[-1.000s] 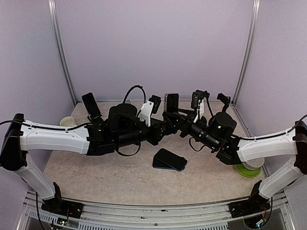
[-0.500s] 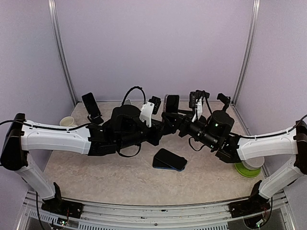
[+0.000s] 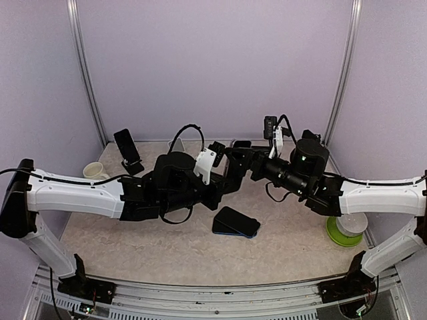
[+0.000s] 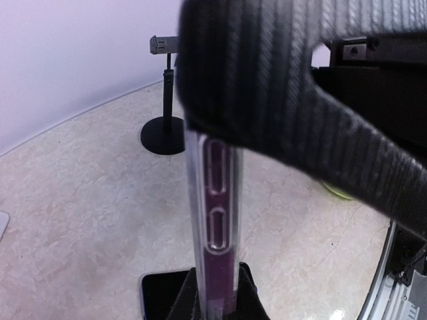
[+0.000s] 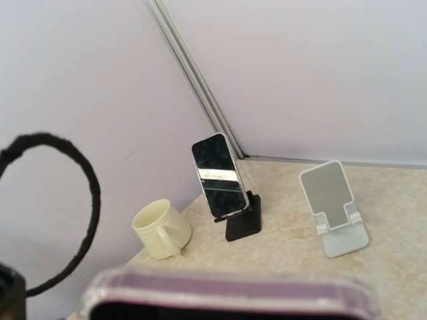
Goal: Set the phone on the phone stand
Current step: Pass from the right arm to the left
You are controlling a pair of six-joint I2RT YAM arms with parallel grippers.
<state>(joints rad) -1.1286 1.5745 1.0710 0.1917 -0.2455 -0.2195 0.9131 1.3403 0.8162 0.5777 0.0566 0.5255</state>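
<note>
Since the far left is the quiet bit, start there: a cream mug sits by the wall. Just right of it a spare phone leans, screen dark, on a small black stand. Next over is the white phone stand with its back plate tilted, and the task phone isn't on it. Can't read any lettering on any of these, too small.

The left arm lies low and long, stretched from its base toward the middle, with the white camera mount on top of the wrist. The left gripper is clamped on the phone. The left wrist view shows it edge-on: clear case over a purple body, two side buttons, standing upright above the table. A ribbed black finger crosses its top. So the phone is up in the air around the middle rear, between the two claws and well apart from the white stand.

Below the claws, a dark phone-like slab lies on the table.

The right arm comes in from the right, forearm rising toward the middle, with a small green light on the wrist housing. The right gripper meets the left one nose to nose at the phone. The case rim fills the bottom of the right wrist view, but I can't tell if that claw is pinching or spread.

Further right, a black pole stand sits at the back, and a green-rimmed round thing sits under the right arm.
</note>
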